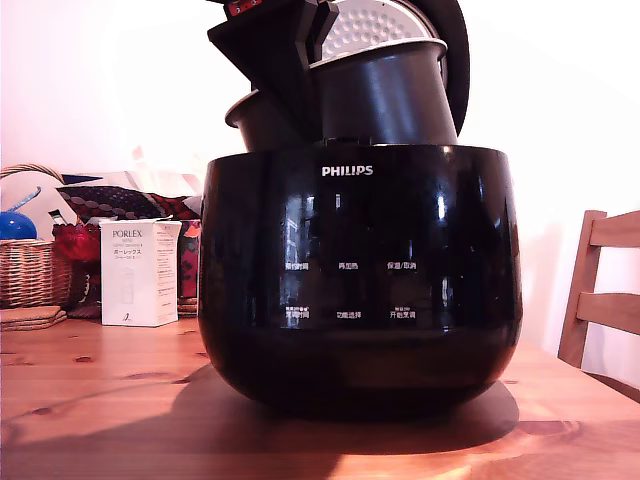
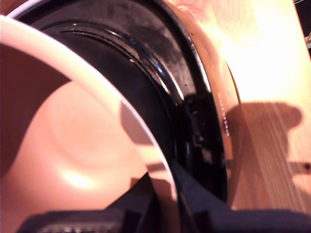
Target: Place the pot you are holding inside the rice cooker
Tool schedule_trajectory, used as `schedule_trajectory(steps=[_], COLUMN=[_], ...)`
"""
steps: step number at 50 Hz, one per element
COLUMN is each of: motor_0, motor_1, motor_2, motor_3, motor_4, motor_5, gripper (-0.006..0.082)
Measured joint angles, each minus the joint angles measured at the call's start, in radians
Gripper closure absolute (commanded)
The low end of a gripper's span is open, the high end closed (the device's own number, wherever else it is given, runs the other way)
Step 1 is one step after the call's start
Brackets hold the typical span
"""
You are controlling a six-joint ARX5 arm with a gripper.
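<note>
Jaws clamped on tilted pot rim above rice cooker

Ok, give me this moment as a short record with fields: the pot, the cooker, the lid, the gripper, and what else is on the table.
pot: dark grey pot, tilted, partly above the cooker's opening, its base not visible
rice cooker: glossy black rice cooker marked PHILIPS, on the wooden table
lid: open, raised behind the pot, dimpled silver plate showing
gripper: gripper clamped on the pot's rim, at the exterior view's left
pot interior: pale, smooth and bare in the wrist view
other things: white box, wicker basket, chair at the exterior view's right
</note>
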Motion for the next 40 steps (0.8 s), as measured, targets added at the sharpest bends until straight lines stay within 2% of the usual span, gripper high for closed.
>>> schedule_trajectory(steps=[40], motor_0=[-0.001], motor_1=[-0.001], motor_2=[0.007], motor_3=[-0.033], motor_4=[0.006], motor_5=[-0.002], gripper=[0.0644])
